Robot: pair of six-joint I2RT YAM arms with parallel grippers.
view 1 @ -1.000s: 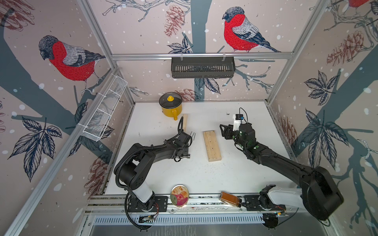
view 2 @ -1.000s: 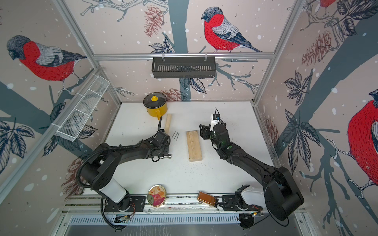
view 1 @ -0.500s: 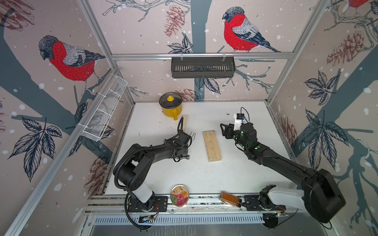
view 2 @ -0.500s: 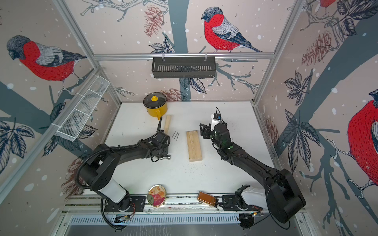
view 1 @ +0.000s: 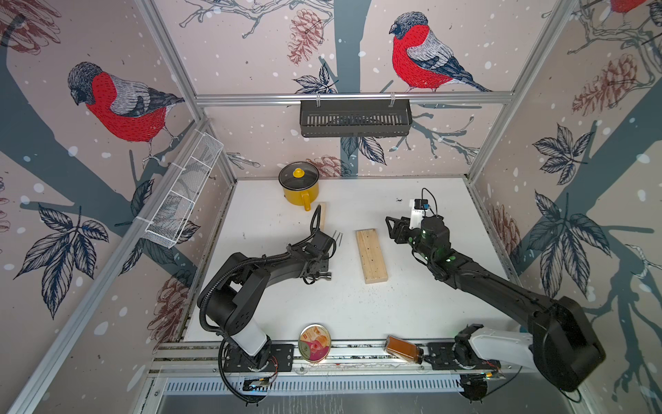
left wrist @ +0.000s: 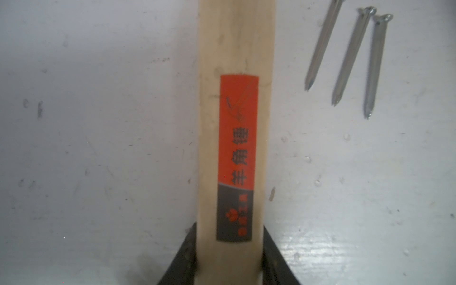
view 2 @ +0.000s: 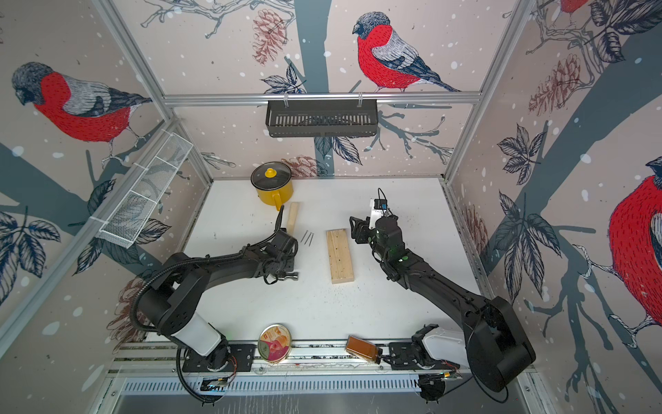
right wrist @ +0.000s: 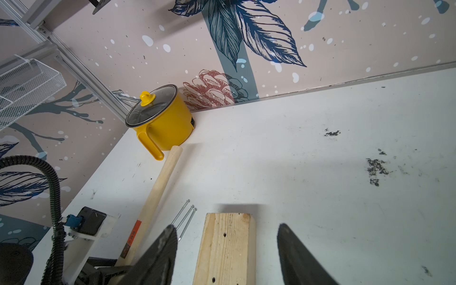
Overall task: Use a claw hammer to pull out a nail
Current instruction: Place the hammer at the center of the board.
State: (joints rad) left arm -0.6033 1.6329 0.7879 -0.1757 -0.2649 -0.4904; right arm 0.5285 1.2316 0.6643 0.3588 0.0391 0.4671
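Observation:
The claw hammer lies flat on the white table. Its pale handle (view 1: 322,215) (view 2: 293,218) (right wrist: 160,182) points at the pot and carries a red-orange label (left wrist: 238,128). Its steel head (view 1: 323,276) (view 2: 291,276) pokes out under my left wrist. My left gripper (view 1: 317,263) (left wrist: 228,249) is shut on the handle, one black finger on each side. Three loose nails (view 1: 337,237) (view 2: 308,237) (left wrist: 345,56) (right wrist: 186,217) lie beside the handle. My right gripper (view 1: 394,229) (view 2: 358,231) (right wrist: 227,226) is open in the air to the right of the far end of the wooden block (view 1: 371,256) (view 2: 339,256) (right wrist: 227,249), whose top shows small holes.
A yellow lidded pot (view 1: 299,188) (right wrist: 162,121) stands at the back, just past the handle's end. A round tin (view 1: 314,342) and a brown bottle (view 1: 401,349) rest on the front rail. A white wire basket (view 1: 182,193) hangs on the left wall and a black rack (view 1: 354,118) on the back wall.

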